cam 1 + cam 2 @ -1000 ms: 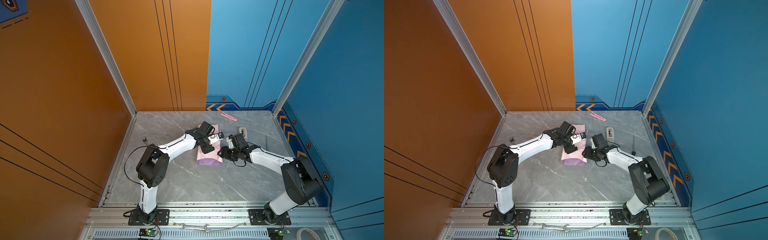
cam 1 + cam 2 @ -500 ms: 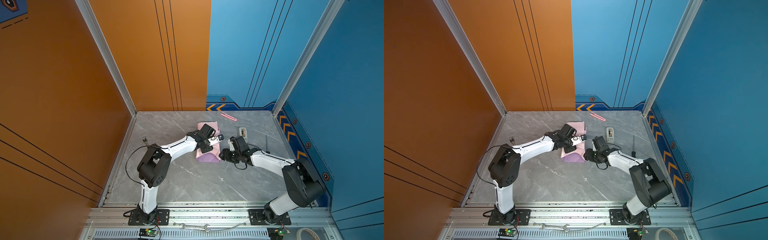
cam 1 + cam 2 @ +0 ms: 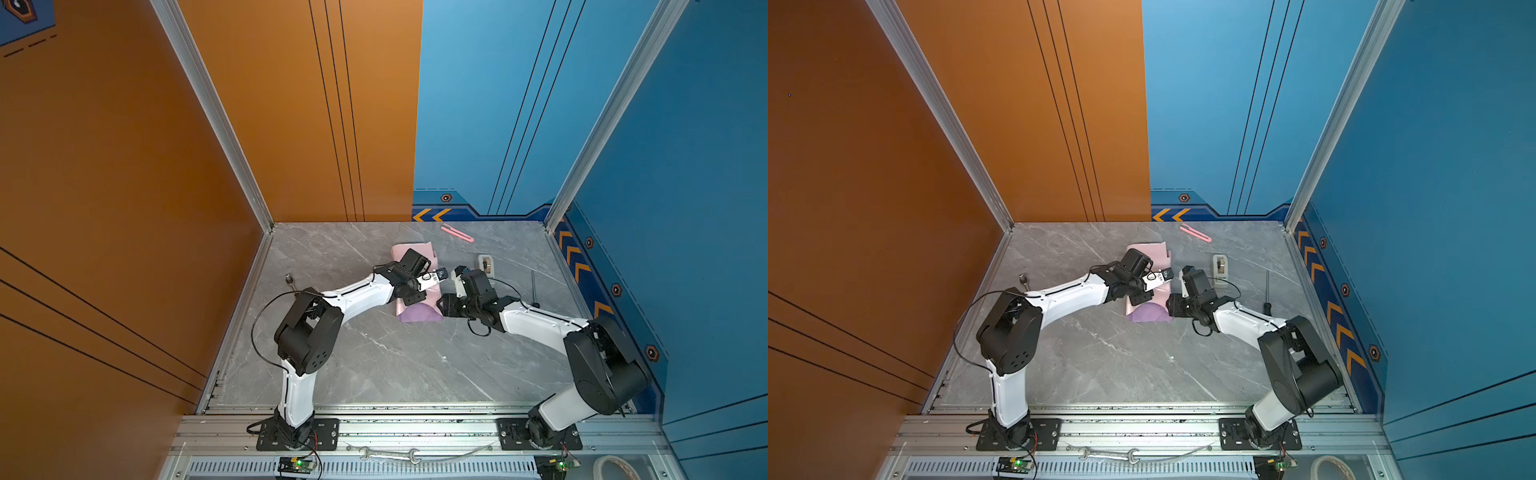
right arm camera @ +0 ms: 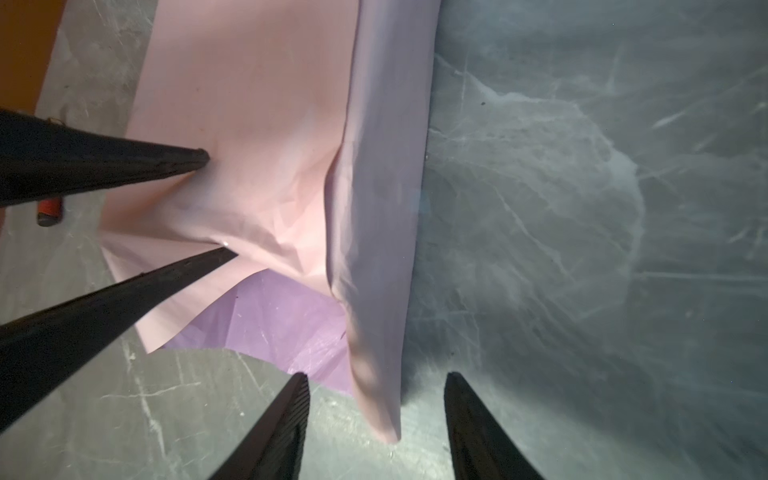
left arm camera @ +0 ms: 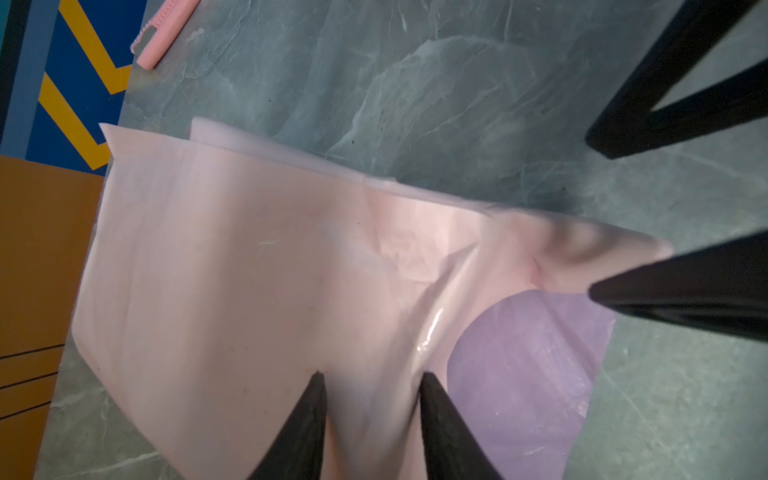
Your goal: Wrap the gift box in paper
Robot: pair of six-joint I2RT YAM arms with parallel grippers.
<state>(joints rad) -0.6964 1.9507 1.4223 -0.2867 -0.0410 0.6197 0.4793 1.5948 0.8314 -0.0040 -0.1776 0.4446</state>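
Note:
The paper (image 3: pixel 417 314) lies folded into a bundle mid-table, pale pink on top with a lilac patch (image 5: pixel 528 365) at its near end. The gift box is hidden under it. My left gripper (image 5: pixel 370 376) points down onto the pink top (image 3: pixel 1148 253). Its jaws stand apart, tips on the sheet, with a low ridge of paper between them. My right gripper (image 4: pixel 376 376) is open at the bundle's right side (image 3: pixel 446 305). A hanging pink flap corner (image 4: pixel 386 415) lies between its fingers without touching them.
A pink cutter (image 3: pixel 457 232) lies near the back wall. A beige tape dispenser (image 3: pixel 485 264) sits behind the right wrist, and a black screwdriver (image 3: pixel 534 286) lies further right. A small knob-like tool (image 3: pixel 289 278) is at the left edge. A wrench (image 3: pixel 388 454) rests on the front rail.
The left gripper's jaws have narrowed on top of the paper, puckering it. A pink flap now shows behind the left wrist. The right gripper has shifted slightly toward the bundle's near right corner.

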